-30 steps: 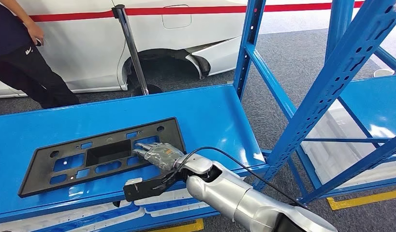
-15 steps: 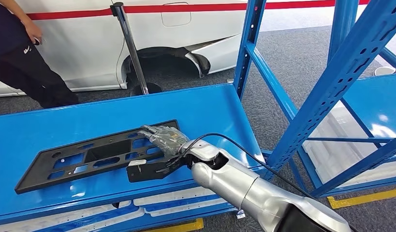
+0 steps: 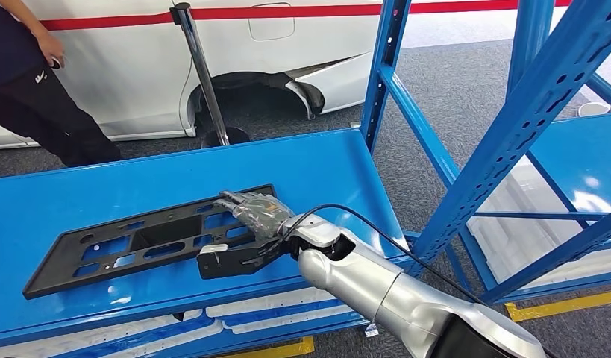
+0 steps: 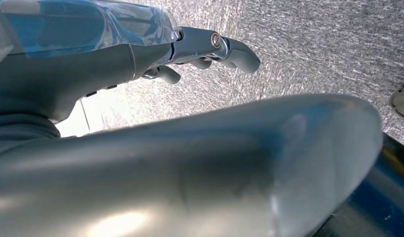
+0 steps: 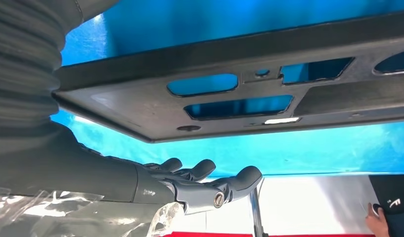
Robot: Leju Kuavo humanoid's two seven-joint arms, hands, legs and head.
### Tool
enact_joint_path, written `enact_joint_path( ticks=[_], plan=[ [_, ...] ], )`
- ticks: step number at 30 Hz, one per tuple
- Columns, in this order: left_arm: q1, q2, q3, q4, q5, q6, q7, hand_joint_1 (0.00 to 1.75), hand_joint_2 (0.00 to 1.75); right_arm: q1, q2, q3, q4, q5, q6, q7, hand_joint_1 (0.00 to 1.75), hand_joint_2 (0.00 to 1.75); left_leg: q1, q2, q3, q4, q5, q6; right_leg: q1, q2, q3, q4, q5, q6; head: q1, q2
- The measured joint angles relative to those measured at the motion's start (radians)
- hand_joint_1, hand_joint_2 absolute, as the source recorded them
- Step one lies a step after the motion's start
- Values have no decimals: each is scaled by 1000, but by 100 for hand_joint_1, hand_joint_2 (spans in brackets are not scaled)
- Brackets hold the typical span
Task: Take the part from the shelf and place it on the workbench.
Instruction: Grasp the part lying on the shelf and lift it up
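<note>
part still on shelf | right hand flat, fingers spread, holding nothing | left hand unclear

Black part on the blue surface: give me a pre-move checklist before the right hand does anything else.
1. Black part fully supported on the blue surface: no, it is tilted, near edge raised, all edges inside the rim.
2. Right hand contact with the part: cannot tell; in the head view it lies over the part's right end, in the right wrist view the fingers look spread apart from the part, with blue showing between.
3. Grip released: ok, the hand is open, fingers spread.
4. Cable at the right wrist free of the part: ok, it loops above the forearm.
5. Blue upright to the right of the arm: ok, apart from it.
6. Person standing beyond the far edge: ok, away from the part.
</note>
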Motion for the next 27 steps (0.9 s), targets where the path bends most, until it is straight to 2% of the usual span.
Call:
enact_joint_path(
  ticks=[19, 23, 27],
  plan=[
    [4, 5, -8, 0, -4, -1, 14, 0, 0, 28, -24, 0, 46, -129, 74, 7, 0, 175, 0, 0, 0, 0, 0, 0, 0, 0, 0, 0, 0, 0, 0, 0],
    [3, 8, -10, 0, -7, -3, 19, 0, 0, 16, -25, -2, 66, -160, 116, 21, 0, 0, 0, 0, 3, 0, 0, 0, 0, 0, 3, 0, 0, 0, 0, 0],
    [0, 10, -13, 0, -7, -7, 24, 0, 0, 6, -26, -2, 82, -170, 126, 25, 0, 0, 0, 0, 6, 0, 0, 0, 0, 0, 6, 0, -1, 0, 0, 0]
  ],
)
